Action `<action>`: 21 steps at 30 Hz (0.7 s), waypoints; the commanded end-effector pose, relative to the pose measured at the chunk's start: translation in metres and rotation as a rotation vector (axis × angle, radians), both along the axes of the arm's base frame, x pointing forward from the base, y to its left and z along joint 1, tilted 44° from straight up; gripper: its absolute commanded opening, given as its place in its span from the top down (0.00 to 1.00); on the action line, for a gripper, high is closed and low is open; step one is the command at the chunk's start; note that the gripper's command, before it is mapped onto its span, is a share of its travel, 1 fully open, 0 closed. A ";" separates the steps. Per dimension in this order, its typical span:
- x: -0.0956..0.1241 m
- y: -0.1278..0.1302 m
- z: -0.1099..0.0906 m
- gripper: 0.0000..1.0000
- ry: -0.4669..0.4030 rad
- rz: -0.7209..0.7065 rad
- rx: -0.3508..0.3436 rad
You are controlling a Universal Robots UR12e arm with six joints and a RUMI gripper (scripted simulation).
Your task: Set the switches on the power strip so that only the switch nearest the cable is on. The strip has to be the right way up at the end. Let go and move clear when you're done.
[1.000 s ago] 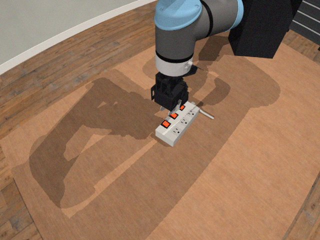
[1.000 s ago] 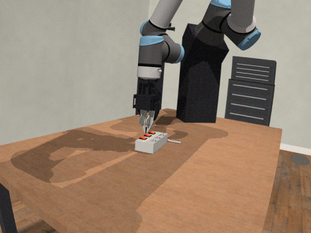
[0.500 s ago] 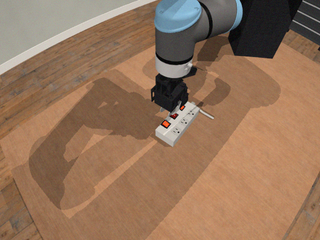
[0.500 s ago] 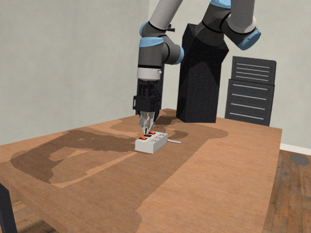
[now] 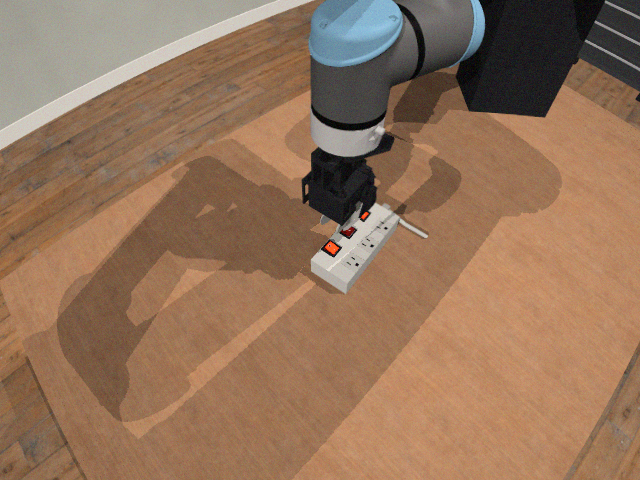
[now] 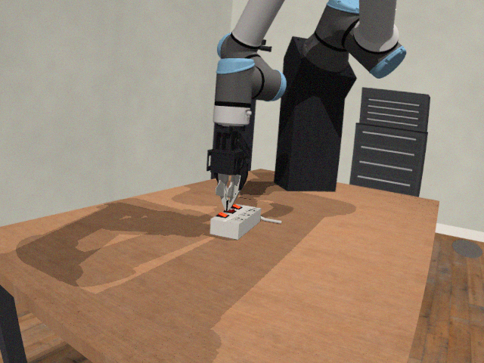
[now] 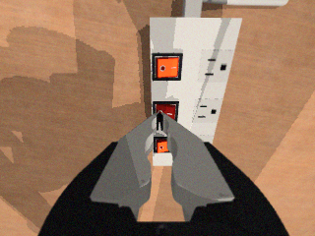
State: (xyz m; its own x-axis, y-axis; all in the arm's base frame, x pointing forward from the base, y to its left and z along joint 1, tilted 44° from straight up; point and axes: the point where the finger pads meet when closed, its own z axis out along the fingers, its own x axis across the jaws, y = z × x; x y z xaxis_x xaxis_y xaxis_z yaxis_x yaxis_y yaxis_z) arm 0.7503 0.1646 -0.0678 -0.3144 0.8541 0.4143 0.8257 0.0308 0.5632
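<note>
A white power strip [image 5: 356, 246] lies face up on the wooden table, with three rocker switches in a row and a short grey cable [image 5: 413, 228] at its far end. The switch nearest the cable [image 7: 167, 67] glows bright orange. The middle switch [image 7: 165, 110] is dark red. The end switch far from the cable [image 5: 330, 248] glows orange. My gripper [image 7: 158, 114] is shut and empty, its fingertips pressed on the middle switch. The strip also shows in the exterior view [image 6: 235, 221], with the gripper [image 6: 227, 205] standing straight above it.
A black robot pedestal [image 6: 310, 128] stands at the back of the table. A dark cabinet [image 6: 389, 142] stands behind the table at the right. The table edges lie far from the strip.
</note>
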 end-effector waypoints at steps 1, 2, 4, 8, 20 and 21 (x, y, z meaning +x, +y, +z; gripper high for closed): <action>0.000 0.000 0.000 1.00 -0.001 0.000 0.000; 0.000 0.000 0.000 1.00 -0.001 0.000 0.000; 0.000 0.000 0.000 1.00 -0.001 0.000 0.000; -0.001 -0.002 0.002 1.00 -0.001 0.000 0.000; -0.013 -0.015 0.021 1.00 -0.001 0.000 0.000; -0.014 -0.016 0.022 1.00 -0.001 0.000 0.000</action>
State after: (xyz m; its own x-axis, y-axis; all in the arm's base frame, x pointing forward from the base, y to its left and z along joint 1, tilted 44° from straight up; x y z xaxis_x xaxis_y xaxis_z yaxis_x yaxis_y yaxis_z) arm 0.7395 0.1527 -0.0513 -0.3142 0.8542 0.4143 0.8256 0.0305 0.5634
